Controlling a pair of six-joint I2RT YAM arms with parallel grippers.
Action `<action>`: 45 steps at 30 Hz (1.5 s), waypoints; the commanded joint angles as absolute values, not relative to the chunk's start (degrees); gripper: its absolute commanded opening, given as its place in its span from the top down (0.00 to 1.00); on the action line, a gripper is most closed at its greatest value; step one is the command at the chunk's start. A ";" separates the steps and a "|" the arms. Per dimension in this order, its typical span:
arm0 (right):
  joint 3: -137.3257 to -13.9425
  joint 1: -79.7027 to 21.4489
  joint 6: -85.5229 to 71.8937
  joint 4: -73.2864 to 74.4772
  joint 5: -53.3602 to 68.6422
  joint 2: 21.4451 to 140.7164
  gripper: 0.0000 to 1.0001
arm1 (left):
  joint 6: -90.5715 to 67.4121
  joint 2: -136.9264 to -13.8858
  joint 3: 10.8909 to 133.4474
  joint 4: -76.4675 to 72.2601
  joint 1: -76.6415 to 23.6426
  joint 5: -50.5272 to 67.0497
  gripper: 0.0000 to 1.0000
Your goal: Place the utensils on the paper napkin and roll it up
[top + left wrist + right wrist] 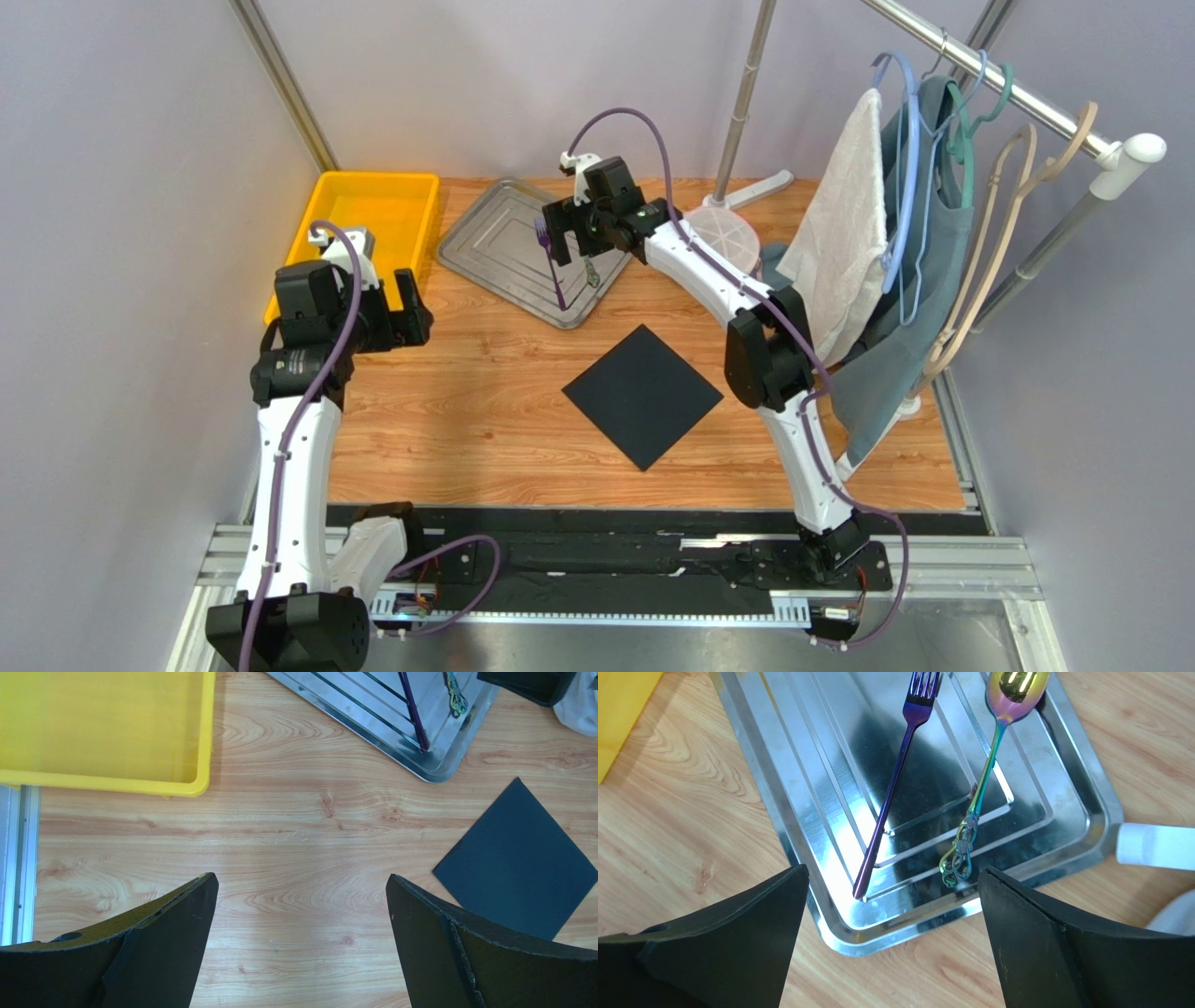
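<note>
— Fingers spread in front of both lenses: what do your hands hold?
— Nothing. My right hand (892,875) gapes wide, empty, over the grey tray (801,777), where the purple fork (892,791) and gold-bowled spoon (990,763) lie side by side, apart. My left hand (300,882) hangs fully spread above the wooden bench (281,833).
— The napkin?
— Flat, unrolled, mid-bench: black napkin (643,395), near the tray. Lettering on my left arm (288,367) is too small to read.

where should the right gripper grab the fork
Mid-handle, from straight above, jaws across its thin width. The fork lies flat in the tray, its slim handle pointing toward the open right gripper, tines at the far end. The spoon lies alongside but apart, so there seems room for a finger between them.
</note>
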State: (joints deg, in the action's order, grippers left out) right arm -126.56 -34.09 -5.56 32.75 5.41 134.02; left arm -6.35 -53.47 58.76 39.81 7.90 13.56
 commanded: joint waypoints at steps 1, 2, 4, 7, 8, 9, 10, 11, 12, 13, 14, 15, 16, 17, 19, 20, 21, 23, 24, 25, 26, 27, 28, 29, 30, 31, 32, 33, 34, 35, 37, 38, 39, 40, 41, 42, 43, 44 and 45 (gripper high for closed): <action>-131.92 -34.80 -6.59 27.42 6.59 138.41 0.05 | -7.12 -52.47 58.71 39.90 7.91 12.04 0.01; -132.53 -34.80 -6.94 27.33 6.68 139.38 0.09 | -7.03 -52.21 58.54 39.90 7.91 11.87 0.01; -133.94 -35.15 -7.21 26.72 7.12 141.49 0.12 | -7.12 -52.03 58.10 40.25 7.91 11.43 0.01; -136.65 -35.51 -7.64 26.37 6.94 144.39 0.21 | -7.29 -51.51 57.39 40.25 7.91 11.08 0.01; -137.19 -35.51 -7.91 26.19 6.68 145.10 0.28 | -7.38 -51.42 57.31 40.43 8.00 10.99 0.01; -137.81 -35.51 -8.17 25.93 6.24 145.80 0.32 | -7.47 -51.50 57.22 40.43 7.91 10.99 0.01; -138.33 -35.59 -8.52 25.32 6.07 146.33 0.35 | -7.38 -51.42 57.22 40.60 7.91 10.90 0.01; -138.95 -35.60 -8.79 25.05 5.80 147.47 0.40 | -7.47 -51.50 57.30 40.61 7.91 10.90 0.01; -139.22 -35.68 -8.96 24.87 5.10 148.00 0.41 | -7.47 -51.50 57.30 40.61 7.91 10.72 0.01; -139.48 -35.68 -9.05 24.44 5.10 148.44 0.41 | -7.47 -51.59 57.39 40.69 7.91 10.72 0.01; -140.09 -35.77 -9.40 24.09 5.10 149.32 0.43 | -7.56 -51.59 57.57 40.69 7.91 10.72 0.01; -140.36 -35.95 -9.58 23.91 4.92 149.67 0.44 | -7.47 -51.68 57.66 40.69 7.91 10.64 0.01; -140.27 -36.03 -9.58 22.95 4.75 149.85 0.44 | -7.47 -51.77 57.74 40.78 7.91 10.55 0.01; -140.10 -36.12 -9.75 22.33 4.14 150.11 0.46 | -7.38 -51.77 57.92 40.87 7.91 10.46 0.01; -139.92 -36.56 -9.76 21.28 3.52 150.55 0.48 | -7.56 -51.86 58.01 41.04 7.91 10.37 0.01; -139.92 -36.74 -9.84 21.01 2.82 150.82 0.48 | -7.47 -51.86 58.09 41.13 7.91 10.37 0.01; -139.83 -37.00 -9.84 20.66 2.46 151.34 0.49 | -7.56 -51.94 58.10 41.13 8.00 10.20 0.01; -139.75 -37.26 -9.67 20.04 0.89 151.96 0.51 | -7.56 -52.03 58.18 41.40 7.91 9.85 0.01; -140.62 -37.44 -9.84 20.21 0.53 152.31 0.53 | -7.65 -52.12 58.27 41.40 7.91 9.58 0.01; -140.45 -37.53 -9.76 19.95 0.27 152.31 0.54 | -7.65 -52.47 58.36 41.48 7.91 9.49 0.01; -140.36 -37.62 -9.67 19.52 -2.09 152.31 0.56 | -7.73 -52.73 58.62 41.66 7.91 9.41 0.01; -140.45 -37.88 -9.32 19.51 -3.07 152.40 0.57 | -7.73 -52.91 58.80 41.66 7.91 9.32 0.01; -140.45 -37.88 -9.14 19.34 -3.86 152.32 0.58 | -7.73 -53.69 58.97 41.66 7.91 9.40 0.01; -140.45 -38.05 -9.31 19.42 -4.56 152.23 0.59 | -7.82 -54.48 59.93 41.83 7.91 9.23 0.01; -140.10 -37.88 -9.40 19.51 -4.92 152.14 0.60 | -6.52 -55.28 60.29 41.84 7.91 10.62 0.01; -139.66 -37.88 -9.49 19.51 -5.01 151.79 0.60 | -5.89 -57.20 60.47 41.31 7.91 12.20 0.01; -139.40 -37.79 -9.49 19.60 -5.01 151.70 0.60 | -5.89 -58.43 60.29 40.35 7.91 13.35 0.01; -139.13 -37.53 -9.49 19.77 -5.27 151.53 0.60 | -7.63 -59.84 60.21 37.30 7.82 14.93 0.01; -138.70 -37.36 -9.58 19.95 -5.36 151.44 0.61 | -8.43 -62.81 60.21 35.35 7.04 15.64 0.02; -138.60 -37.18 -9.41 19.95 -5.88 151.17 0.62 | -9.31 -64.49 60.38 33.24 6.34 15.73 0.02; -138.69 -36.74 -9.41 20.48 -6.68 151.00 0.61 | -12.29 -70.36 61.60 28.22 4.67 15.64 0.05; -138.60 -36.48 -9.40 20.57 -7.11 150.56 0.61 | -14.31 -72.40 64.05 27.43 4.22 16.34 0.06; -138.60 -36.04 -9.40 20.48 -7.38 150.21 0.62 | -15.28 -74.42 65.55 27.16 4.04 18.44 0.06; -138.69 -35.77 -9.40 20.39 -7.82 150.03 0.62 | -16.25 -77.31 67.83 27.07 3.69 19.50 0.07; -138.78 -35.42 -9.06 20.22 -8.61 149.86 0.62 | -17.04 -78.30 68.63 27.16 3.34 20.29 0.07; -138.78 -34.72 -8.97 19.34 -8.79 149.59 0.63 | -16.79 -78.92 69.08 26.81 3.08 20.04 0.07; -138.95 -34.28 -8.79 19.07 -8.96 149.68 0.63 | -16.53 -79.10 68.91 26.55 2.38 19.60 0.07; -139.22 -33.84 -8.53 18.72 -9.31 149.85 0.64 | -16.00 -79.01 68.56 25.93 2.29 19.43 0.07; -139.31 -33.23 -8.53 18.20 -9.75 150.03 0.64 | -15.91 -78.75 68.12 24.88 2.20 19.25 0.07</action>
State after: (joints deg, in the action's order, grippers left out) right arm -137.43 -35.68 -9.15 22.55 -6.31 152.27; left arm -13.93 -80.55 66.11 29.78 2.98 17.41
